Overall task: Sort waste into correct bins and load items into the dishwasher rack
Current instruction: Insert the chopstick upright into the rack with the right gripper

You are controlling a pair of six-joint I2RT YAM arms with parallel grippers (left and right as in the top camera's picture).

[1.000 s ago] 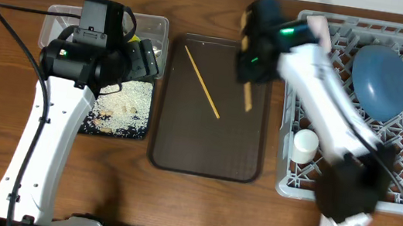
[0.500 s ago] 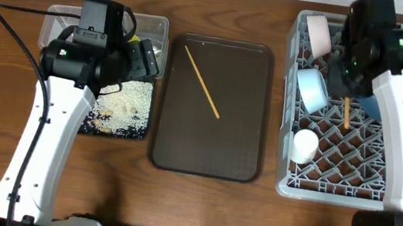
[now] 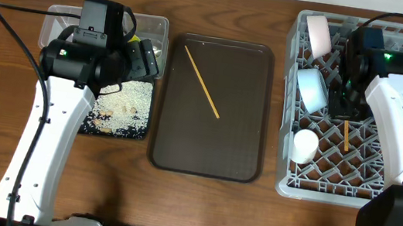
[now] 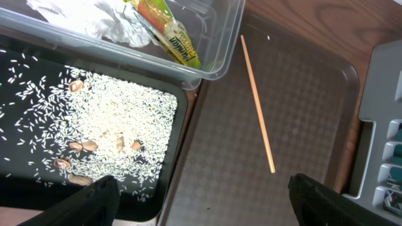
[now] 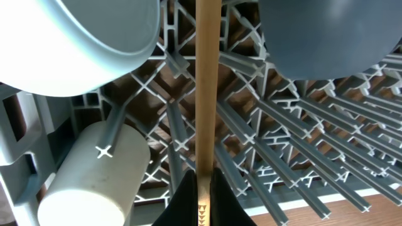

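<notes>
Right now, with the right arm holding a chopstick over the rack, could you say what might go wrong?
1. The chopstick in the right gripper is thin and the rack has open gaps; released here, it may slip through.
2. It passes between the light blue bowl and the dark blue bowl; a swing could knock either.

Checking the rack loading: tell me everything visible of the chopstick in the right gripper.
The chopstick is a thin, straight, light-brown wooden stick, pinched partway along its length by the right gripper. It extends over the grey dishwasher rack lattice, between the light blue bowl and the dark blue bowl, with the white cup beside it. Whether it touches the lattice cannot be told.
</notes>
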